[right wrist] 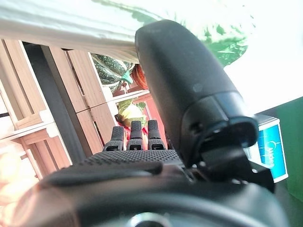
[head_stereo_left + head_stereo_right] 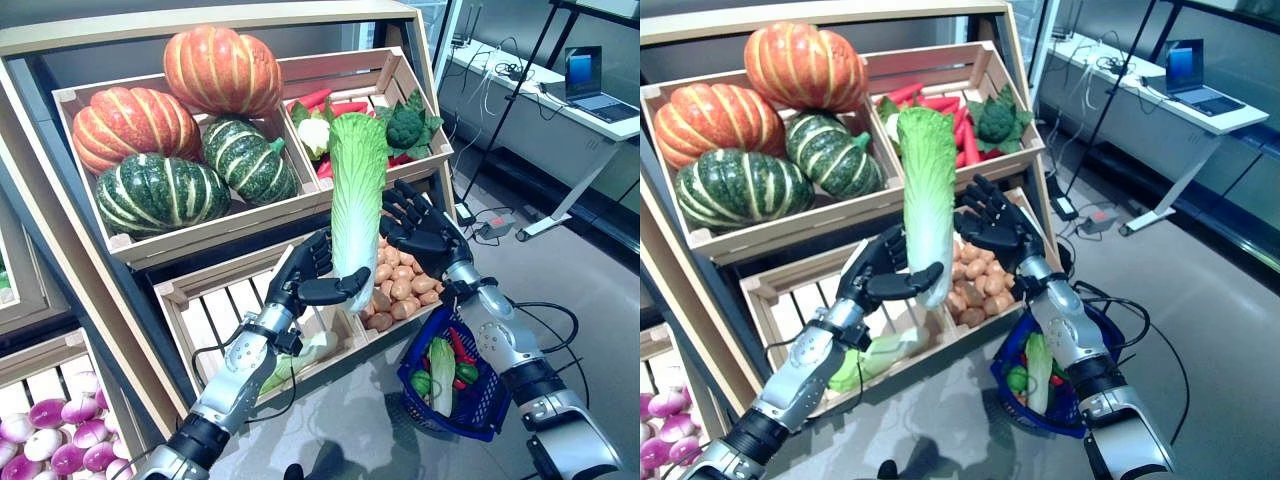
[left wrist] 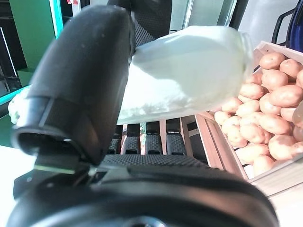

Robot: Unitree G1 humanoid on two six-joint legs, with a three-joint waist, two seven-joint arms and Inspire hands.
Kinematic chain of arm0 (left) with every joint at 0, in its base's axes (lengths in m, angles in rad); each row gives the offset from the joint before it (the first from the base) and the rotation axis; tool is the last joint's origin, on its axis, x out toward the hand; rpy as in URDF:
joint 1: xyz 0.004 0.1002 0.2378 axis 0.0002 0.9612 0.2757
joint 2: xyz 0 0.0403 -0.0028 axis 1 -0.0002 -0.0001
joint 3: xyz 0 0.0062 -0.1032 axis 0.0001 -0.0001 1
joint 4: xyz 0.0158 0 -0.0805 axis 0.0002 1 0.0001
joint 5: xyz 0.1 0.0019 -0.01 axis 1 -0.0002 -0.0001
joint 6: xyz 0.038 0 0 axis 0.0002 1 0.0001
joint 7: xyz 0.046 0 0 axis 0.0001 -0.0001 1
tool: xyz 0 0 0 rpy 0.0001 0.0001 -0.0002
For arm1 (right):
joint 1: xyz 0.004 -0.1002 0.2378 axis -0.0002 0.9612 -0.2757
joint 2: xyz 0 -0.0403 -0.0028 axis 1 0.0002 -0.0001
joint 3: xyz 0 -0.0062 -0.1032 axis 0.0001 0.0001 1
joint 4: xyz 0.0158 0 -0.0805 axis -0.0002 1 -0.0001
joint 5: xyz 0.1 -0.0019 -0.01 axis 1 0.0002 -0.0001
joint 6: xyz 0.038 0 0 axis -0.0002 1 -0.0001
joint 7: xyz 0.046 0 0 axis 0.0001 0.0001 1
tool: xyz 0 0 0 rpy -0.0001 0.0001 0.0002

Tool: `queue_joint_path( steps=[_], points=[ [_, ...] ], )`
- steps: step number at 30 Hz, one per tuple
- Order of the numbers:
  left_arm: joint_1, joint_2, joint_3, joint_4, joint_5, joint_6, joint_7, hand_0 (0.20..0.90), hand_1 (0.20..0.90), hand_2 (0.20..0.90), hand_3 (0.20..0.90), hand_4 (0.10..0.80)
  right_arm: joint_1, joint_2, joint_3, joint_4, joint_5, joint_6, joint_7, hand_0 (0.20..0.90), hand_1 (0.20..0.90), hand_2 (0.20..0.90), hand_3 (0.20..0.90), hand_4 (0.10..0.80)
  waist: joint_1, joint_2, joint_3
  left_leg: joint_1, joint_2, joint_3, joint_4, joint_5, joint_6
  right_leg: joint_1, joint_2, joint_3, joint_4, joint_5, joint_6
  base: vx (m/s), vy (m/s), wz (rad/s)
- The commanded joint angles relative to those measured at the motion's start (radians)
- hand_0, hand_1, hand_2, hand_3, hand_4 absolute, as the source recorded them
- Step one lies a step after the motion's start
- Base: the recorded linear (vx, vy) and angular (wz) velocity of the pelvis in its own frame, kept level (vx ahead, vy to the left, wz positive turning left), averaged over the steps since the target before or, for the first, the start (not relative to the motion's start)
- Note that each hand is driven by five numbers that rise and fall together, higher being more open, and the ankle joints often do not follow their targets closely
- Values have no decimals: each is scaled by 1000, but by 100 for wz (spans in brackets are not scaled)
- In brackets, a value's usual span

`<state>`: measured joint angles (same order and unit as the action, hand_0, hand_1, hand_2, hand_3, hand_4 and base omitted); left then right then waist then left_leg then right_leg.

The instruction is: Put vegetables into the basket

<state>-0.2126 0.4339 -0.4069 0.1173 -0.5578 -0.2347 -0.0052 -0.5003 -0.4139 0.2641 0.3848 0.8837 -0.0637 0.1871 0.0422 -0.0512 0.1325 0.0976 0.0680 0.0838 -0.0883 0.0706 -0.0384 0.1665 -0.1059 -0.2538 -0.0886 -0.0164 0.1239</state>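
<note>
I've got the napa cabbage [image 2: 356, 205] standing upright in the air, leafy green top up, pale white base down, pinched near its lower end in front of the crates. Below and to my right stands the blue basket [image 2: 480, 405], a mesh-sided one, already holding a second pale green cabbage [image 2: 441, 372] standing on end, something red [image 2: 459, 346] beside it and a small round green vegetable [image 2: 421, 383] at the near side.
</note>
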Motion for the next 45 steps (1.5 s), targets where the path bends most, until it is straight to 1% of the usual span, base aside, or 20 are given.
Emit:
queue_joint_path(
  steps=[1,5,11,13,17,20,22,23,24,27,29,34,37,40,45],
  points=[
    [-185,-52,-120,-123,22,-137,-84,300,300,300,300,400,-79,15,50,-42,92,-49,103,900,900,900,900,800,15,9,-119,13,-3,17,1,-85,19,-17,-10,-31,1,33,-60,0,0,0],
    [-182,-50,-151,-121,22,-129,-116,300,300,300,300,400,-89,51,51,-60,172,-56,162,900,900,900,900,800,17,12,-117,14,-3,13,1,-87,20,-16,-12,-32,1,32,-58,0,0,0],
    [-170,-44,-167,-113,-24,-99,-147,300,300,300,300,400,-127,66,34,-93,308,-66,282,900,900,900,900,800,24,17,-121,15,-4,8,1,-90,19,-14,-14,-34,1,28,-56,0,0,0],
    [-158,-40,-167,-114,-44,-88,-158,300,300,300,300,400,-143,57,24,-108,351,-61,329,900,900,900,900,800,28,17,-123,15,-4,7,1,-90,18,-13,-15,-36,1,28,-56,0,0,0],
    [-145,-36,-161,-101,-93,-75,-180,300,300,300,300,400,-182,30,3,-104,408,-21,411,900,900,900,900,800,35,16,-126,14,-4,1,1,-89,16,-12,-15,-40,1,27,-56,-10,1,2],
    [-129,-32,-151,-96,-103,-75,-184,300,300,300,300,400,-207,-13,-9,-84,411,32,470,900,900,900,900,800,41,13,-130,14,-5,-4,1,-90,15,-10,-16,-45,1,26,-56,-11,9,3],
    [-118,-26,-137,-94,-102,-77,-189,300,300,300,300,400,-221,-59,-16,-66,369,56,475,900,900,900,900,800,45,10,-133,13,-6,-7,1,-89,14,-9,-16,-47,1,25,-56,-5,4,2],
    [-111,-15,-124,-93,-105,-76,-197,300,300,300,300,400,-229,-106,-19,-48,347,68,477,900,900,900,900,800,46,7,-135,12,-6,-9,1,-89,14,-9,-16,-49,1,25,-56,-10,5,5],
    [-107,-11,-119,-92,-104,-78,-198,300,300,300,300,400,-233,-126,-20,-37,329,70,472,900,900,900,900,800,47,5,-136,12,-6,-10,1,-89,13,-10,-16,-49,1,26,-56,-9,4,7],
    [-87,19,-87,-88,-107,-83,-213,300,300,300,300,400,-215,-227,-32,-1,265,64,432,900,900,900,900,800,43,-2,-138,10,-5,-10,1,-86,13,-11,-17,-47,1,29,-54,-5,0,3],
    [-78,32,-71,-85,-102,-89,-208,300,300,300,300,400,-195,-266,-45,21,265,66,418,900,900,900,900,800,37,-5,-136,9,-4,-8,1,-86,14,-14,-17,-42,1,32,-54,0,0,0],
    [-70,44,-40,-67,-93,-113,-192,300,300,300,300,400,-133,-303,-77,46,209,68,387,900,900,900,900,800,23,-9,-129,9,2,5,1,-84,14,-22,-15,-30,1,38,-55,-8,-7,-2],
    [-74,43,-27,-62,-66,-124,-178,300,300,300,300,400,-81,-323,-95,62,143,58,364,900,900,900,900,800,12,-12,-122,11,6,13,1,-82,13,-25,-13,-23,1,41,-55,0,0,0],
    [-79,51,-25,-60,-56,-131,-165,300,300,300,300,400,-52,-348,-111,80,154,47,361,900,900,900,900,800,3,-14,-120,14,9,20,1,-82,13,-26,-12,-19,1,44,-54,-4,-3,-3],
    [-72,52,-20,-59,-41,-144,-166,300,300,300,300,400,-10,-354,-153,60,179,38,384,900,900,900,900,800,-10,-16,-115,15,14,32,1,-83,11,-30,-11,-10,1,46,-52,-8,-5,-5]
  ],
)
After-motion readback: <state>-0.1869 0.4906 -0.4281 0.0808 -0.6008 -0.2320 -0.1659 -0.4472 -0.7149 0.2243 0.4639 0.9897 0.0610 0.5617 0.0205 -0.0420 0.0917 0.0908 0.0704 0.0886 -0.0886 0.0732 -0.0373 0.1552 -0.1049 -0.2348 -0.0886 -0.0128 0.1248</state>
